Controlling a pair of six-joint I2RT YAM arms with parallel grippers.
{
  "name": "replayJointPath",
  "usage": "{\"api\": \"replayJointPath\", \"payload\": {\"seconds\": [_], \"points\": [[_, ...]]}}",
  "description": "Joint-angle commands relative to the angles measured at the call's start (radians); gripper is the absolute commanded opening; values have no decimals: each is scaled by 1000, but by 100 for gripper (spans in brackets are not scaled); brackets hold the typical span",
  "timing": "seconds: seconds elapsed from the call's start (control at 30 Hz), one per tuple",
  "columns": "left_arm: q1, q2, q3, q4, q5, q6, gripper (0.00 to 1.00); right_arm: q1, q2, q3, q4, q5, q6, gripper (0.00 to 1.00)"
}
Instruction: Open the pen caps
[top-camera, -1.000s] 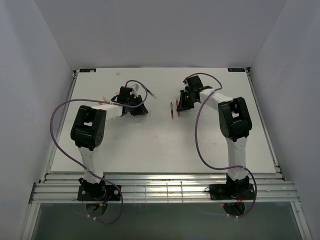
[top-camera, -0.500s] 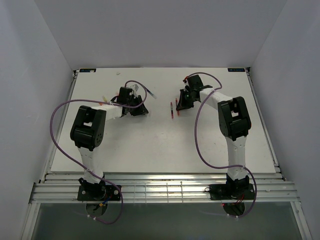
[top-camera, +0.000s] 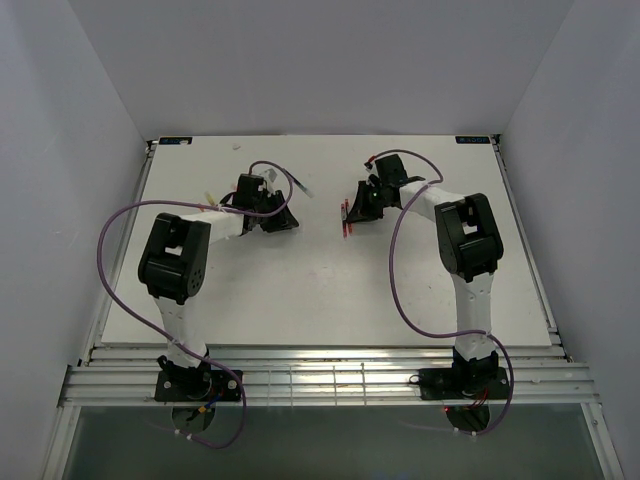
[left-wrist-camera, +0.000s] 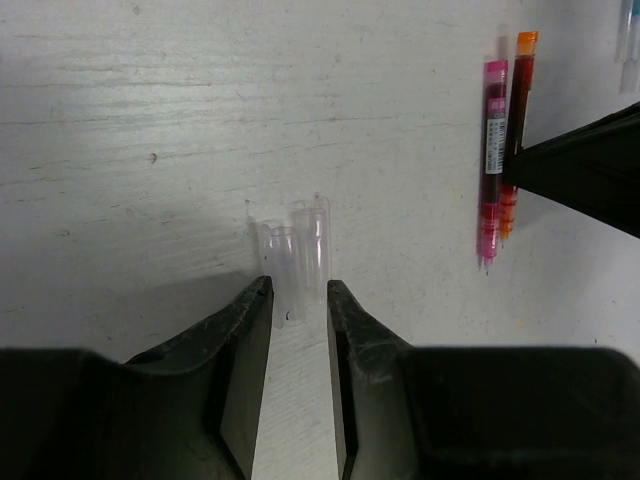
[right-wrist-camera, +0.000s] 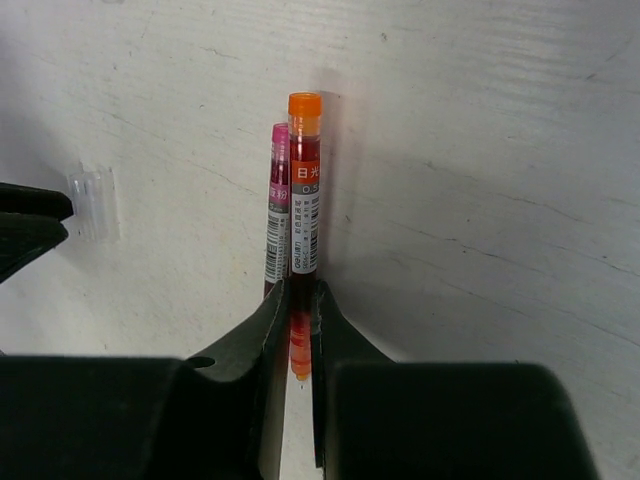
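Where the right gripper (right-wrist-camera: 298, 296) was clamped on the orange pen (right-wrist-camera: 304, 190), the pink pen (right-wrist-camera: 277, 200) lay just beside it on the table (right-wrist-camera: 500, 150). The left gripper (left-wrist-camera: 299, 288) stood narrowly apart, with clear pen caps (left-wrist-camera: 305, 245) at its fingertips; contact could not be determined.

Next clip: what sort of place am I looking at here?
Probably a lab robot test cell, not a home or shop: a left arm and right arm bolted to an aluminium rail at a white table, boxed in by plain white walls.
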Motion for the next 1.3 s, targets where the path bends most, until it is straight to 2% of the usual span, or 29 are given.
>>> {"api": "replayJointPath", "payload": {"seconds": [0.0,0.3,0.47,0.63,0.87,1.1,1.27], "points": [[9,-86,-9,42,32,-11,40,6,-10,-43,-13,-18,11,13],[15,-121,-25,45,33,-14,42,6,-53,-122,13,3,33,17],[17,-123,-29,48,37,-17,43,8,-56,-139,24,2,36,24],[20,-129,-40,60,43,-22,43,8,-51,-132,27,-6,33,35],[21,-165,-37,55,46,-22,43,6,-105,-99,17,35,11,40],[21,-218,-36,45,55,-26,45,-29,-182,43,-105,227,-59,43],[20,-195,-35,72,109,-57,44,-102,-154,137,-171,267,-114,45]]}}
